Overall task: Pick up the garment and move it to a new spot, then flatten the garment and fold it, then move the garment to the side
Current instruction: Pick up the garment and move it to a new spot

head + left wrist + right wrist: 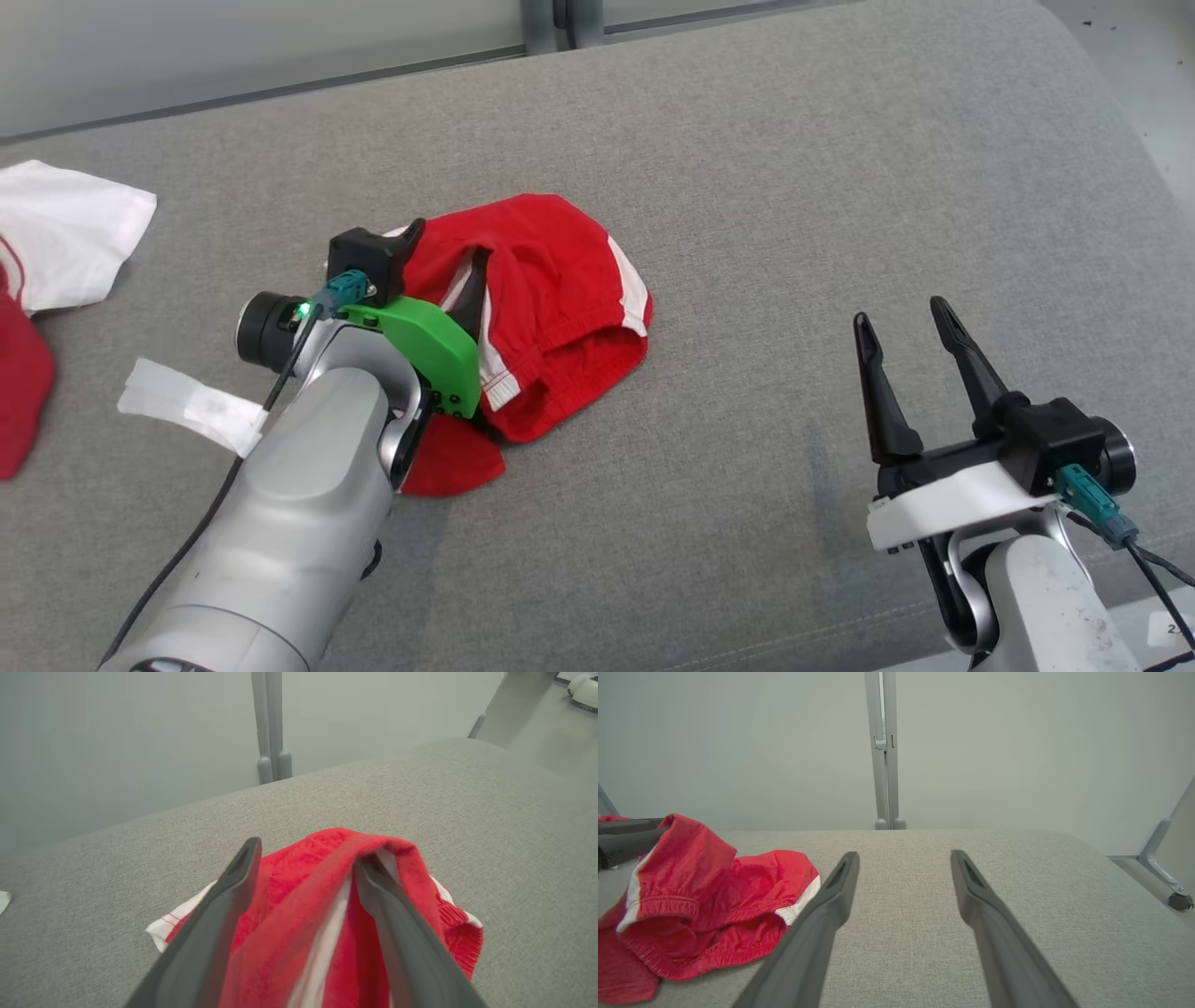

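Note:
The garment (551,280) is a pair of red shorts with white side stripes, lying crumpled in the middle of the grey padded surface (794,187). My left gripper (448,257) is at its left edge with the jaws spread open. In the left wrist view the red cloth (299,891) drapes over the right finger (397,924) and hangs between the two fingers, lifted into a ridge. My right gripper (898,313) stands open at the lower right, well clear of the shorts, with nothing between its fingers (904,855). The right wrist view has the shorts (714,882) at its left.
More clothes lie at the surface's left edge: a white piece (65,233) and a red one (19,383). A pale wall with a grey post (882,751) stands behind the surface. The surface rounds off at the right, with a caster wheel (1178,900) beyond it.

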Tool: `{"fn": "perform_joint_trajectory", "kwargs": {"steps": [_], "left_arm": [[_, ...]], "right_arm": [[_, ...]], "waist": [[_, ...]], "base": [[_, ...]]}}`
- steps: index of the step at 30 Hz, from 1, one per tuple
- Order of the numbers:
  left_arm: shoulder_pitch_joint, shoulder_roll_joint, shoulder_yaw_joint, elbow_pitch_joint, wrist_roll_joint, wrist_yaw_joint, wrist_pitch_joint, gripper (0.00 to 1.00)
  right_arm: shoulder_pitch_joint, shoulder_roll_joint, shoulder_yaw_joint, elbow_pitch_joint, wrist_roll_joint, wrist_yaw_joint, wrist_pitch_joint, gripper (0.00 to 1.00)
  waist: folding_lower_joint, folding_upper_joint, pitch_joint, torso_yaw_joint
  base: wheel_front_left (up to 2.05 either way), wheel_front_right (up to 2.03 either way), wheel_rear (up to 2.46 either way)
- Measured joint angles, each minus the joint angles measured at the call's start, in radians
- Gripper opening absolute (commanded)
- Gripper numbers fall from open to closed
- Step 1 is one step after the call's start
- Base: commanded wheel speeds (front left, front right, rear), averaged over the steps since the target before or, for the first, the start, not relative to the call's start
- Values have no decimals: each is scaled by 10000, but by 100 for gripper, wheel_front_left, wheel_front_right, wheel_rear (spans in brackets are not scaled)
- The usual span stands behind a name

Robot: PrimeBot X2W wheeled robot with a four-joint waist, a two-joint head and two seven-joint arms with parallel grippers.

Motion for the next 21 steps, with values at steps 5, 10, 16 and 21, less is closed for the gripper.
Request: {"fn": "perform_joint_trajectory", "kwargs": {"steps": [5, 10, 16, 21], "left_arm": [[536, 6, 374, -849, 40, 4, -23, 100], [1400, 100, 646, -1515, 213, 92, -23, 100], [2309, 121, 909, -1889, 280, 180, -23, 100], [3059, 82, 1377, -2773, 295, 316, -23, 100]], "right_arm": [[178, -2, -8, 67, 77, -2, 0, 100], [223, -2, -33, 150, 88, 0, 0, 100], [382, 0, 10, 253, 148, 0, 0, 100], [482, -4, 138, 516, 825, -2, -2, 100]], "waist": [[0, 0, -249, 389], [0, 0, -552, 785], [0, -1, -928, 1168], [0, 0, -1096, 1440]], "base": [[0, 0, 0], [0, 0, 0], [0, 0, 0], [0, 0, 0]]}}
